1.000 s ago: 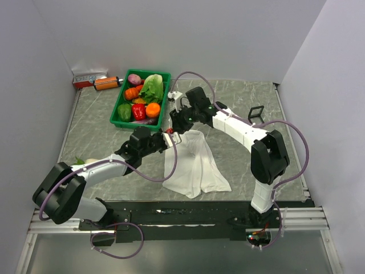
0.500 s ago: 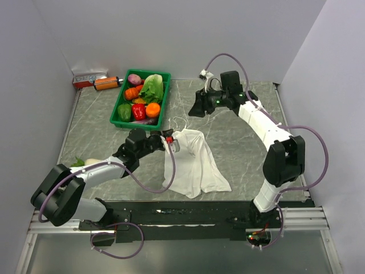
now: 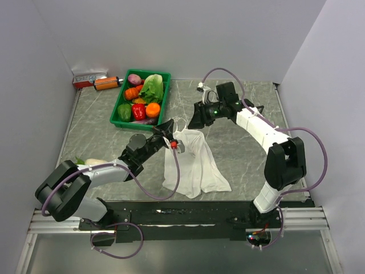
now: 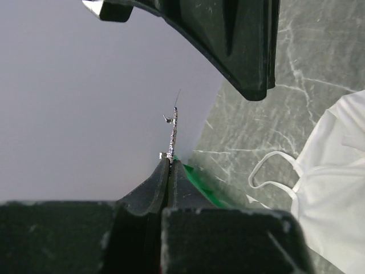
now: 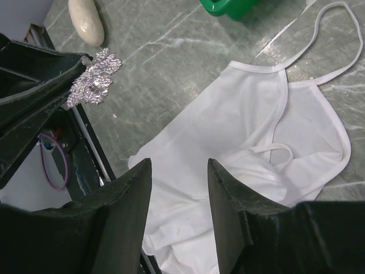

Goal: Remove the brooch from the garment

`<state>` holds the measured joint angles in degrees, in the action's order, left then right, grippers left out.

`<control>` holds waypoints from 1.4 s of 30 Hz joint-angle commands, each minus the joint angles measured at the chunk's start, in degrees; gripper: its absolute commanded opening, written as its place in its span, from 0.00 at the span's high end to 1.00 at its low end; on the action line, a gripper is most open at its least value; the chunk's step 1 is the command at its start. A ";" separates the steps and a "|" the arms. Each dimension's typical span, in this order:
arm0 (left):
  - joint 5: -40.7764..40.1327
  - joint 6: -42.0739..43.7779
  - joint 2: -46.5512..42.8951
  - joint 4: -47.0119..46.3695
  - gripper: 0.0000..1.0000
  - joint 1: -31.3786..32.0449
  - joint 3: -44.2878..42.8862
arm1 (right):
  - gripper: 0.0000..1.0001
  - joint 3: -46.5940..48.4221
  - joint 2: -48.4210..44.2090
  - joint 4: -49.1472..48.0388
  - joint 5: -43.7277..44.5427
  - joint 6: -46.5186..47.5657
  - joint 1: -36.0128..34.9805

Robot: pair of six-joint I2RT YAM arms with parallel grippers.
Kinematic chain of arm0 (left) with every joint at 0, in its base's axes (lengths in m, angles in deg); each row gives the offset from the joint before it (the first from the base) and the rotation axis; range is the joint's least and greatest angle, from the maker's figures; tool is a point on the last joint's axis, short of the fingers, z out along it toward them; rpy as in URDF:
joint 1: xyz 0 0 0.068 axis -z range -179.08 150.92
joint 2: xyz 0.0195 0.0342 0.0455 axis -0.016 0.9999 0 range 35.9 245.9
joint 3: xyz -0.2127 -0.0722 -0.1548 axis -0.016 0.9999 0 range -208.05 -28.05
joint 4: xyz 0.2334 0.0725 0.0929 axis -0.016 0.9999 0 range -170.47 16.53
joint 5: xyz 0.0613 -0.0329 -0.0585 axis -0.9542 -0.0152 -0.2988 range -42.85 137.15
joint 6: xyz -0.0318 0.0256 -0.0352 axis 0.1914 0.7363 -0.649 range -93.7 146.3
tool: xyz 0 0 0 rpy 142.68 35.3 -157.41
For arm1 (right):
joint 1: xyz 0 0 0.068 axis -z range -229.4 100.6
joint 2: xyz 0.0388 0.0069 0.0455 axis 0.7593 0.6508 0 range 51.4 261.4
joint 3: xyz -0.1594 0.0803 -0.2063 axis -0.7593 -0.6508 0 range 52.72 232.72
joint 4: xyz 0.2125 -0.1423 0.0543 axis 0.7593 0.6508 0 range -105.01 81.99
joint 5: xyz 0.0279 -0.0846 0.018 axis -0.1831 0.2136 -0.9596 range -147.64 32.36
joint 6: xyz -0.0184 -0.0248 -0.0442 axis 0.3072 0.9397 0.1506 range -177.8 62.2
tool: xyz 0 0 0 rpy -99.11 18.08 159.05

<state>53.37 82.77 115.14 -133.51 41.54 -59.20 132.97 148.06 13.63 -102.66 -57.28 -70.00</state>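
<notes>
left gripper: jaws pinch the brooch by its edge, held clear of the garment on the table | right gripper: jaws wide, empty, above the cloth | risk: thin edge grip, so a jolt could drop the brooch

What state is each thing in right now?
Brooch: off the garment, pinched by left gripper.
Garment: lying rumpled, not held.
Left gripper: shut on brooch.
Right gripper: open, empty.
Basket: full of vegetables.
</notes>
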 commanded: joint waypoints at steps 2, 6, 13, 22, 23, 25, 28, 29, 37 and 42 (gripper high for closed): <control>-2.53 3.04 0.83 -7.08 0.99 0.86 -0.48 | 0.51 3.95 1.50 -2.80 1.42 -2.53 -0.58; -2.26 2.86 1.44 -7.17 0.99 1.39 -0.75 | 0.51 7.55 3.62 -3.33 2.47 -2.97 -1.72; -1.91 2.25 1.88 -5.76 0.99 1.39 -1.01 | 0.51 11.24 3.80 -2.19 6.78 -1.57 -3.22; -0.86 1.45 2.32 -4.62 0.99 1.39 -1.54 | 0.48 12.04 2.22 -0.43 13.01 1.77 -5.50; -0.68 1.45 2.41 -4.53 0.99 1.39 -1.71 | 0.48 12.04 2.04 -0.26 13.28 1.86 -5.68; -0.42 1.36 2.41 -4.10 0.99 1.39 -1.71 | 0.48 12.04 1.60 0.36 14.60 2.30 -6.20; 0.72 1.01 2.23 -3.22 0.99 1.30 -1.89 | 0.47 12.30 0.99 0.80 18.11 3.09 -7.08; 1.51 1.01 2.32 -2.26 0.99 1.39 -1.89 | 0.47 12.48 0.90 0.71 19.51 3.18 -7.09; 4.59 0.48 2.67 -1.11 0.99 1.39 -2.33 | 0.46 14.85 0.19 0.89 20.93 3.09 -7.26; 5.65 0.22 3.20 -0.75 0.99 1.39 -2.77 | 0.46 15.38 0.11 0.71 20.32 2.48 -7.87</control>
<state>56.23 83.97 117.90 -133.18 42.63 -59.55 145.52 151.62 15.14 -82.77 -54.75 -77.13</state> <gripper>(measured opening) 0.022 0.540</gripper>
